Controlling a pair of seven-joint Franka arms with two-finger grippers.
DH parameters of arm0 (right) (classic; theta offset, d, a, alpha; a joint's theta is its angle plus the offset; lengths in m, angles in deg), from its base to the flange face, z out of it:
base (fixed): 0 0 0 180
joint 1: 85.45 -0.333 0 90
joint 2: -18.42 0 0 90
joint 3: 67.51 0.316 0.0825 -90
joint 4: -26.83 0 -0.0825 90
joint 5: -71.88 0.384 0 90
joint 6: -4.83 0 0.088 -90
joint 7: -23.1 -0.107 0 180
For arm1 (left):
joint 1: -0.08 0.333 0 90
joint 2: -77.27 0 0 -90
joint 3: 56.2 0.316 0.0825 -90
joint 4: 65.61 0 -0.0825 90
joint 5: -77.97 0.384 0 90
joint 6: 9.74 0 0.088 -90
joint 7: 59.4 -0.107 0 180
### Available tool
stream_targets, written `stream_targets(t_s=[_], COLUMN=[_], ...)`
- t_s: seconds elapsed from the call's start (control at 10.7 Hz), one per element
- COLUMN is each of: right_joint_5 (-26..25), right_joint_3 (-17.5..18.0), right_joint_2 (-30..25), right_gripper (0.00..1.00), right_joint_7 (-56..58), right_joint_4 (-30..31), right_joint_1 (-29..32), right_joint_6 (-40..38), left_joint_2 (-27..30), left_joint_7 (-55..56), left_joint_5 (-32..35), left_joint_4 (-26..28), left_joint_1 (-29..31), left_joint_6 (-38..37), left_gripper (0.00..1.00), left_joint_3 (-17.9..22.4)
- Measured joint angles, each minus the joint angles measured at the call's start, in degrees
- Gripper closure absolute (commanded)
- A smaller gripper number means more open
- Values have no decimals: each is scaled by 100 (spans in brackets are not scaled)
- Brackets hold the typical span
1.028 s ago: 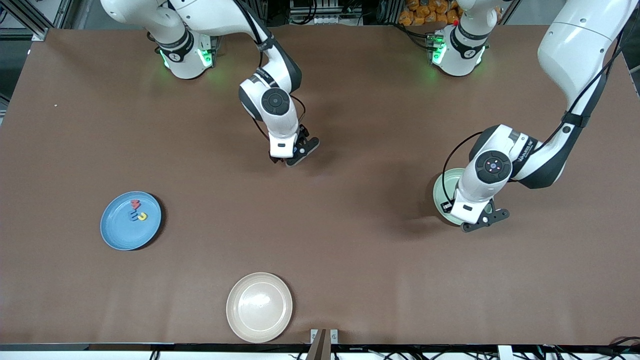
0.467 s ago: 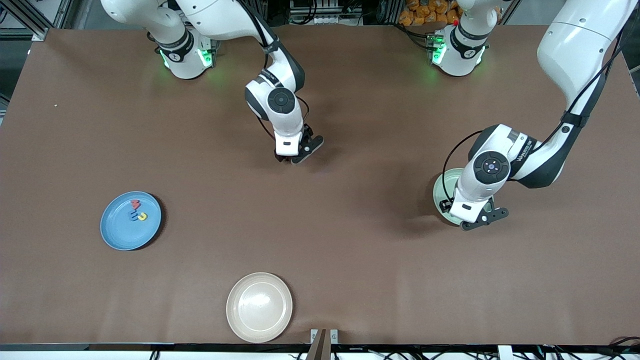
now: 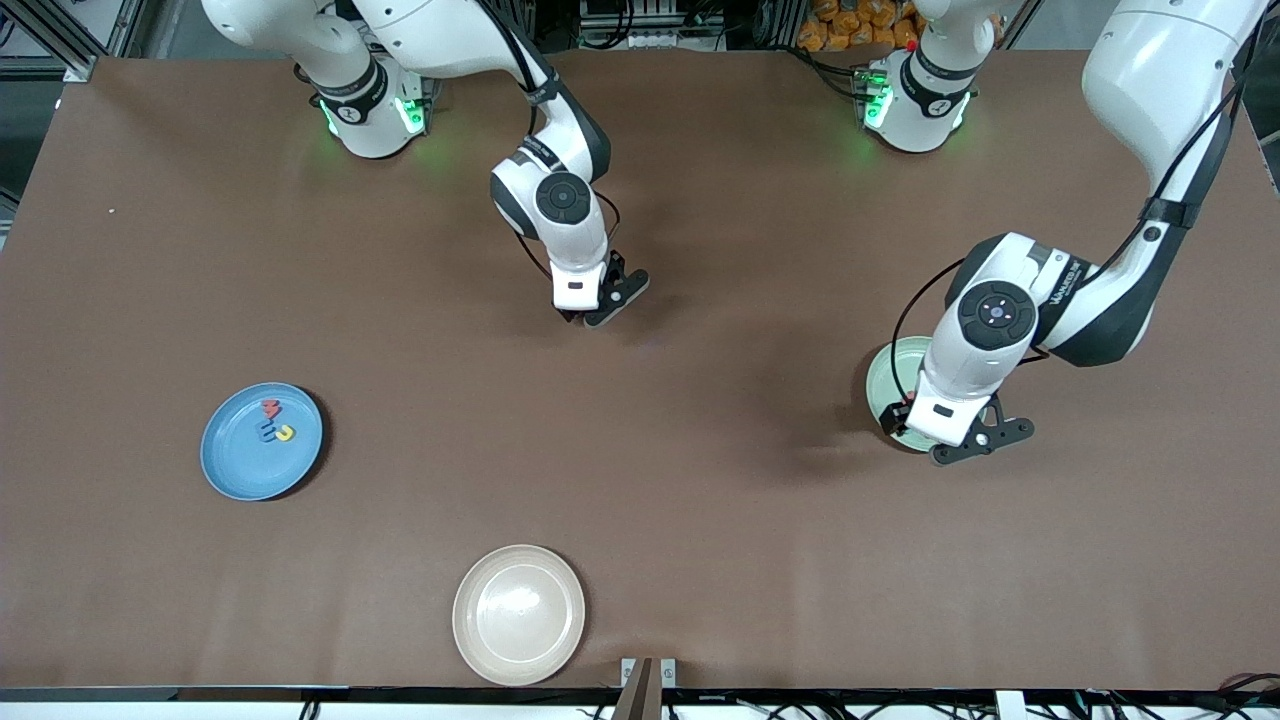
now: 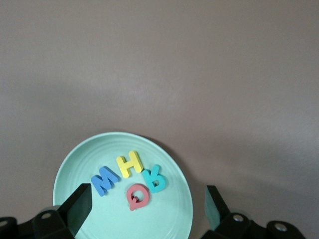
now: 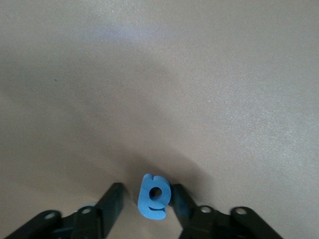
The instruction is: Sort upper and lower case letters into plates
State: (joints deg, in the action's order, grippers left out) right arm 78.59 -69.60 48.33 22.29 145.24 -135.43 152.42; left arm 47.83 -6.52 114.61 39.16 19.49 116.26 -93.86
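Right wrist view: right end effector [image 5: 145,205] is closing around chunky blue letter [image 5: 154,196] (left end effector [image 4: 148,206] spread).

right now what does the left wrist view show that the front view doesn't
Only the left wrist view shows four letters lying in the mint plate: a blue M, a yellow H, a teal letter and a red letter, with the left gripper open above them.

Only the front view shows the blue plate with three letters, the cream plate and the right gripper.

Both show the mint plate and brown table.
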Motion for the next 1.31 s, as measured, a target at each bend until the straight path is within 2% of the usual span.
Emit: stream_targets(t_s=[0.37,0.56,0.84,0.93,1.12,1.31], right_joint_5=[2,2,-3,-53,-498,-957], right_joint_3=[-62,-91,-138,-147,-156,-155], right_joint_2=[-162,-462,-923,-947,-929,-834], right_gripper=[100,100,100,100,100,100], right_joint_7=[-112,-115,-82,-54,18,26], right_joint_4=[-32,-86,-95,-98,-133,-186], right_joint_1=[147,712,2068,2649,3741,4451], right_joint_6=[-15,-146,-370,-365,-347,-347], left_joint_2=[14,16,107,186,362,574], left_joint_7=[-456,-711,-1054,-1203,-1750,-2393], left_joint_5=[0,0,-40,-199,-797,-1484], left_joint_4=[-450,-634,-838,-958,-1374,-1695], left_joint_1=[-16,-33,-233,-465,-1011,-1471], left_joint_6=[-35,-38,-98,-251,-686,-935], left_gripper=[0,0,0,0,0,0], left_joint_3=[-123,-173,-168,6,542,1208])
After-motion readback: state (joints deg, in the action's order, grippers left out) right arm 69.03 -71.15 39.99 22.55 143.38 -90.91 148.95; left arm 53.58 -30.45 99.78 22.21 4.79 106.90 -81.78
